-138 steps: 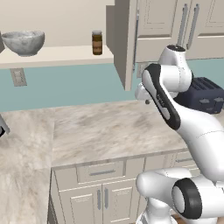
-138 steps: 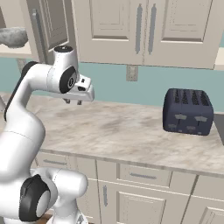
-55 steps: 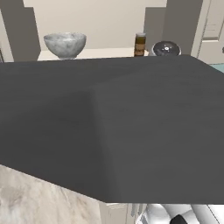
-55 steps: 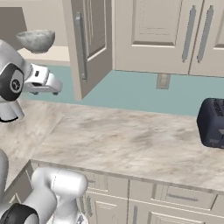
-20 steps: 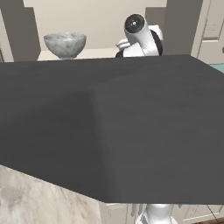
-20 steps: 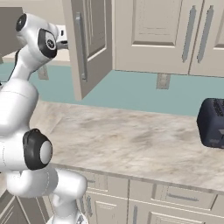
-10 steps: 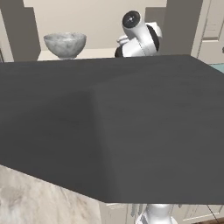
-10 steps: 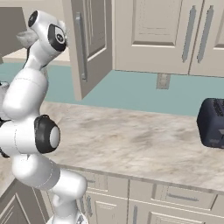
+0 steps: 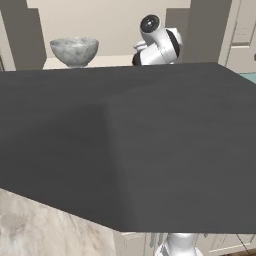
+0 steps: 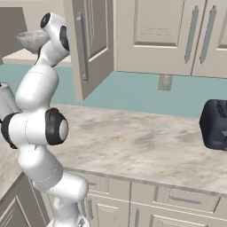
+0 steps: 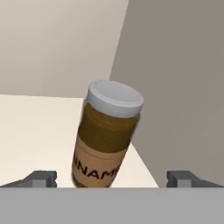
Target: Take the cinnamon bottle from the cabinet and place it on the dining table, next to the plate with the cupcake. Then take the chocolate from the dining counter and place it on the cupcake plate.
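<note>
- Cream-white kitchen cupboards line the wall above a veined marble wall counter [image 10: 146,146], with a teal backsplash between them.
- On the beige shelf [image 11: 30,131] inside the cabinet [image 10: 93,40] stands the cinnamon bottle [image 11: 106,134], a brown jar with a pale lid and a tan label; in the hand view it sits close to the cabinet's side wall and looks slightly tilted, though that camera rolls with the hand.
- Around the bottle, the gripper [image 11: 112,179] stands wide open: its two dark fingertips [image 11: 41,178] show at either side of the jar's base, apart from it, with no visible contact.
- From the left base view, the white hand [image 9: 157,47] of the arm is up at shelf level, to the right of a pale marbled bowl [image 9: 74,50] that rests on the same shelf.
- From the right base view, the arm [image 10: 44,115] reaches up from the base to the cabinet opening, its upper end beside the bowl's rim and just left of the open cabinet door [image 10: 88,44].
- That door swings outward over the wall counter and carries a slim metal bar handle [image 10: 81,46].
- Further right of the cabinet, closed panelled doors hang above the counter, and a dark toaster [image 10: 215,124] sits at the counter's far right.
- A broad dark grey slab [image 9: 130,145] covers the middle of the left base view, below the shelf; I cannot tell what it is.
</note>
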Controlling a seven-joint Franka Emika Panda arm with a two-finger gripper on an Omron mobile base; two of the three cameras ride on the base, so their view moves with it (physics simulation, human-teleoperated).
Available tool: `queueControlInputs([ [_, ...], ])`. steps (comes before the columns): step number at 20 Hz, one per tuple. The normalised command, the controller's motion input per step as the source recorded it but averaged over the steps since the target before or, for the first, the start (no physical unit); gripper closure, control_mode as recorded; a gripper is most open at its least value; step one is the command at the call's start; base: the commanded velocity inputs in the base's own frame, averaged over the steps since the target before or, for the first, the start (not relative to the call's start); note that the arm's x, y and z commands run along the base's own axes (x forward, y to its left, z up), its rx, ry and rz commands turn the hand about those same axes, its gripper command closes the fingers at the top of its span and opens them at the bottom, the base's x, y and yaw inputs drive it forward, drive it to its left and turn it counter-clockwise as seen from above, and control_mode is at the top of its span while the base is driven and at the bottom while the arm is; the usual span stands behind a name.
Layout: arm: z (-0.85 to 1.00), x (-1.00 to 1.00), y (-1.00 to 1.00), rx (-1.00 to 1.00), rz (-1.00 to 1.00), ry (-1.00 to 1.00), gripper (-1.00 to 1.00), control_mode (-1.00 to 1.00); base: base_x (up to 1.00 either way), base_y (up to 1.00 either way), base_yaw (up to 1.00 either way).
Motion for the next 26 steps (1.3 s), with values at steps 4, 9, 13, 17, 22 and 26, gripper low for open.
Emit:
queueControlInputs([
  [4,-0.12,0.37,-0.06,0.00,0.00,0.00,-1.00,-1.00,0.00,0.00,0.00],
  [9,-0.10,0.29,-0.03,0.01,0.00,0.00,-1.00,-1.00,0.00,0.00,0.00],
  [13,-0.11,0.21,-0.11,0.02,0.00,0.00,-1.00,-1.00,0.00,0.00,0.00],
  [17,-0.13,0.17,-0.16,0.04,0.00,0.00,-1.00,-1.00,0.00,0.00,0.00],
  [22,-0.13,0.15,-0.19,0.04,0.00,0.00,1.00,-1.00,0.00,0.00,0.00],
  [26,-0.03,0.00,-0.04,0.05,0.00,0.00,1.00,-1.00,0.00,0.00,0.00],
])
